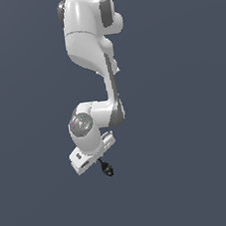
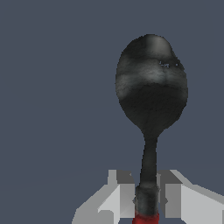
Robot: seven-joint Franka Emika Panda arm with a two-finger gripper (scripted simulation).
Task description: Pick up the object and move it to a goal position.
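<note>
Gripper [image 2: 146,201] clamped tight on the spoon [image 2: 151,94] down by its thin handle, so any jolt could swing it loose!

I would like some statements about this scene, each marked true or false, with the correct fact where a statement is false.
1. The gripper is closed on the spoon. True.
2. The fingers clamp the spoon at its dark bowl. False: they clamp the stem near the red handle, and the bowl sticks out free beyond them.
3. In the exterior view the spoon hangs just below the white hand of the arm. True.
4. The spoon's bowl is bright red. False: the bowl is dark and glossy; only the handle end at the fingers is red.
5. A second spoon lies on the ground. False: only one spoon is visible.
</note>
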